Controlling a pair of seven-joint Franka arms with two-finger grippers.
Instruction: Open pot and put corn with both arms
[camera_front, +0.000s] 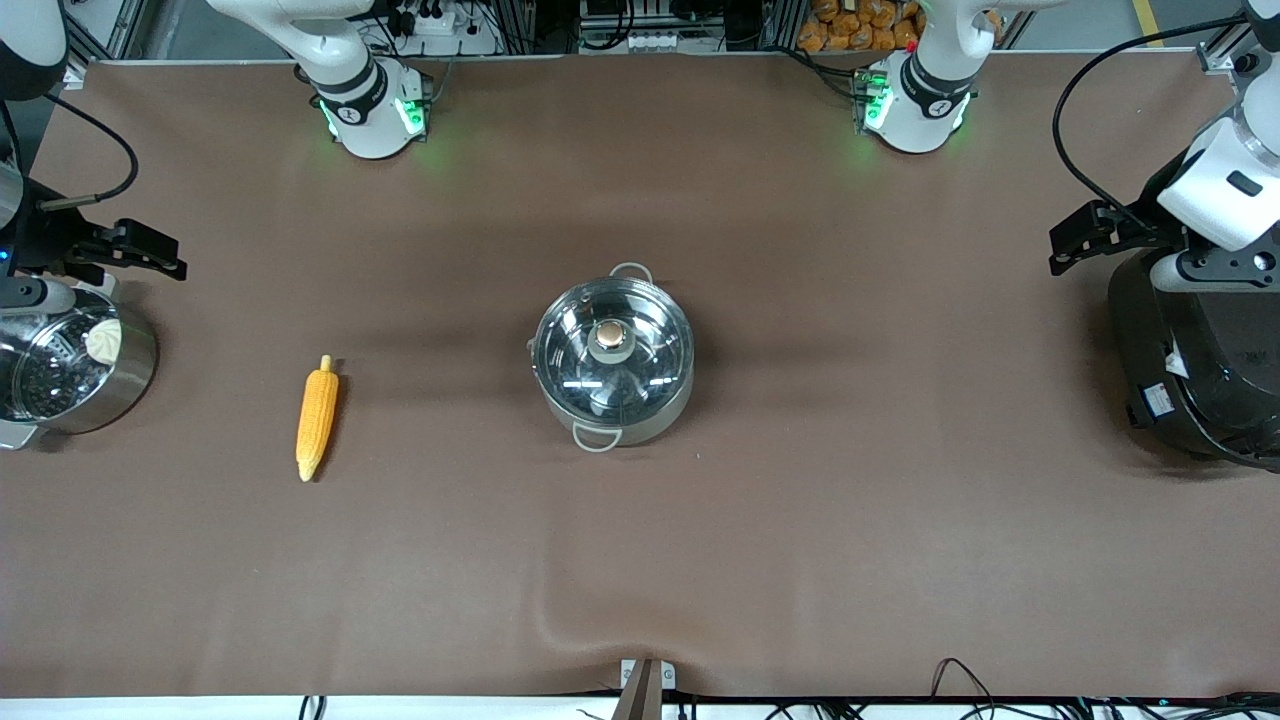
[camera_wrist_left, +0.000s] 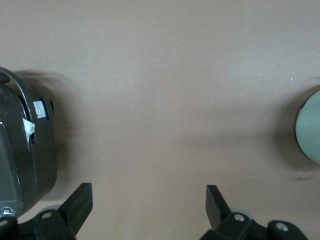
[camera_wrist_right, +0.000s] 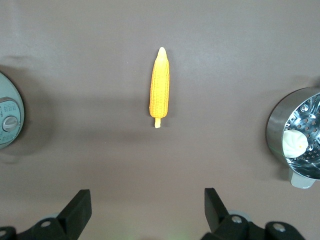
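While both arms wait at counter (camera_front: 800, 560) ends, nothing is gripped. Corn (camera_front: 317, 417) lies flat on counter, nearest front camera, at pot's 9 o'clock in front view, well apart from it, tip pointing toward camera. Pot (camera_front: 613, 362) sits mid-counter, glass lid (camera_front: 612, 350) on, copper knob (camera_front: 608, 339) centred. Steamer pot (camera_front: 70, 370) with white bun (camera_front: 102, 341) sits at right arm's end; black rice cooker (camera_front: 1195, 370) at left arm's end. Right hand (camera_wrist_right: 147, 207) high over counter between steamer pot and lidded pot, fingers spread wide, empty. Left hand (camera_wrist_left: 149, 202) high over counter between rice cooker and lidded pot, fingers spread wide, empty.

White arms (camera_front: 350, 70), black joint bands, green base lights, black cables.
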